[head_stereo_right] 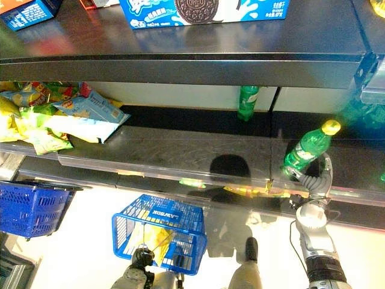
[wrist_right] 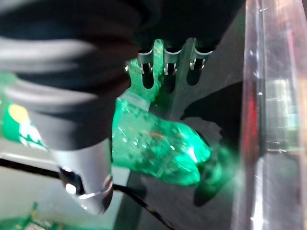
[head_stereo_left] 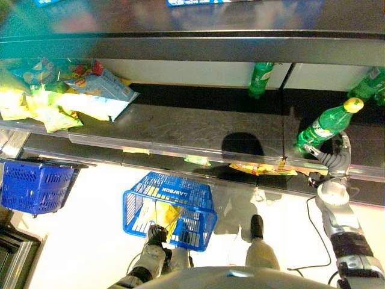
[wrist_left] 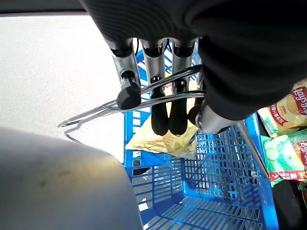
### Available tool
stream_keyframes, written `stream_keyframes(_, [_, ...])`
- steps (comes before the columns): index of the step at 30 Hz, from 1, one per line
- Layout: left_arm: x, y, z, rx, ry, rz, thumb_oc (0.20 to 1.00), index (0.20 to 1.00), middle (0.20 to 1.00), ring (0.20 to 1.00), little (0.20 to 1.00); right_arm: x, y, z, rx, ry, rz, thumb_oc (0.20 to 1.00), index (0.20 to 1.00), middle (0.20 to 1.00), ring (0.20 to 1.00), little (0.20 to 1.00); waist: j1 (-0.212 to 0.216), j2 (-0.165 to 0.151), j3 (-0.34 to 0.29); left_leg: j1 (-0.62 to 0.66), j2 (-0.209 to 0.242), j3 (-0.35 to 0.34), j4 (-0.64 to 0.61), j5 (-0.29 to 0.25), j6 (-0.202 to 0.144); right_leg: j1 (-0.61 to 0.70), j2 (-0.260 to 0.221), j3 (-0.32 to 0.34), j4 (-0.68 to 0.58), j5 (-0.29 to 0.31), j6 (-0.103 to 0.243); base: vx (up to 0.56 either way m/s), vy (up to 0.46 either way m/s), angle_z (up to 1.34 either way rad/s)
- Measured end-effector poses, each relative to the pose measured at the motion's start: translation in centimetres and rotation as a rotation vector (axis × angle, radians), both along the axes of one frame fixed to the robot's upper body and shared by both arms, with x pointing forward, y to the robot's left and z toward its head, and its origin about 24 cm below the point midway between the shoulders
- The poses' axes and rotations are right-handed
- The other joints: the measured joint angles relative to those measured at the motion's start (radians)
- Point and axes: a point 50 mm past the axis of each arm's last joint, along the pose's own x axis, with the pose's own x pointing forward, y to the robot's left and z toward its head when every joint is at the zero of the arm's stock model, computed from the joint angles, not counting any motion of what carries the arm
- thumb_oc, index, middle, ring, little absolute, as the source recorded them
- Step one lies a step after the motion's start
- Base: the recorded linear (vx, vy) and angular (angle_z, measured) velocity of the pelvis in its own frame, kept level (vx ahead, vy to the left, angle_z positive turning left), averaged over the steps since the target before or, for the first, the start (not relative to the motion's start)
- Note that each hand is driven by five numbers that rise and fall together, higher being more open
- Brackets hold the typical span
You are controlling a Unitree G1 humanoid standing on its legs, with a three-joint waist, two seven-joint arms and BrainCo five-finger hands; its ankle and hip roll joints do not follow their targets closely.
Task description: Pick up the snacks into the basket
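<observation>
My left hand (head_stereo_left: 157, 235) hangs low at the front, its fingers (wrist_left: 163, 115) curled round the wire handle (wrist_left: 86, 117) of a blue basket (head_stereo_left: 180, 205). A yellow snack bag (head_stereo_left: 161, 214) lies inside that basket. On the middle shelf, far left, several snack bags (head_stereo_left: 54, 99) lie in a heap. My right hand (head_stereo_left: 337, 153) is up at the shelf's right end, open around the lower part of a green bottle (head_stereo_left: 325, 126) with a yellow cap, which tilts off the shelf. In the right wrist view the fingers (wrist_right: 165, 67) and the thumb are spread around the bottle (wrist_right: 158, 148).
A second green bottle (head_stereo_left: 260, 78) stands at the back of the shelf (head_stereo_left: 180, 129). Flat snack packs (head_stereo_left: 258, 169) lie on the shelf below. Another blue basket (head_stereo_left: 36, 183) hangs at the far left. Blue biscuit boxes (head_stereo_right: 198, 11) sit on the top shelf.
</observation>
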Motion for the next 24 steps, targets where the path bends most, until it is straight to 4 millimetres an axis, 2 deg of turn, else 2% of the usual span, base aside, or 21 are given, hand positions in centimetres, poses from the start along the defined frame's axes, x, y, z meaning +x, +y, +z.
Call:
stream_keyframes(2, [0.6,-0.1,0.2,-0.003,-0.023,-0.008,0.2,0.2,0.2,0.2,0.2,0.7,0.1,-0.2,0.003,0.018,0.001,1.0,1.0,1.0,1.0,1.0,0.003,0.006,0.02,-0.003,-0.002,-0.002,0.001,0.002,-0.001,-0.001,-0.001,-0.001,0.0,0.001,0.0,-0.04,0.023,0.03])
stream_keyframes(6, [1.5,-0.5,0.7,-0.005,-0.06,-0.032,0.2,0.2,0.2,0.2,0.2,2.6,-0.5,2.0,-0.043,-0.035,-0.009,1.0,1.0,1.0,1.0,1.0,0.003,0.019,0.049,-0.023,-0.011,-0.005,0.004,0.006,0.003,-0.019,-0.01,-0.001,0.0,0.007,0.001,-0.02,0.015,0.01])
stream_keyframes(9, [2.1,-0.7,1.0,-0.008,-0.087,-0.046,0.2,0.2,0.2,0.2,0.2,3.1,-0.7,3.2,-0.068,-0.071,-0.008,1.0,1.0,1.0,1.0,1.0,0.003,0.027,0.068,-0.036,-0.015,-0.007,0.006,0.008,0.005,-0.03,-0.014,-0.002,0.001,0.013,-0.003,-0.04,0.028,0.02])
stream_keyframes(13, [2.2,-0.7,1.1,-0.013,-0.095,-0.043,0.2,0.2,0.2,0.2,0.2,3.5,-0.6,3.8,-0.067,-0.095,-0.014,1.0,1.0,1.0,1.0,1.0,0.003,0.031,0.077,-0.038,-0.016,-0.006,0.004,0.008,0.005,-0.034,-0.015,-0.001,0.0,0.012,-0.001,-0.03,0.032,0.0])
stream_keyframes(24, [2.6,-1.3,1.4,-0.059,-0.137,-0.013,0.2,0.2,0.2,0.2,0.2,5.3,0.2,7.3,-0.066,-0.263,-0.002,1.0,1.0,1.0,1.0,1.0,0.0,0.074,0.104,-0.071,-0.036,0.021,0.002,0.017,0.015,-0.09,-0.035,0.03,0.0,0.027,0.011,-0.02,0.039,-0.06])
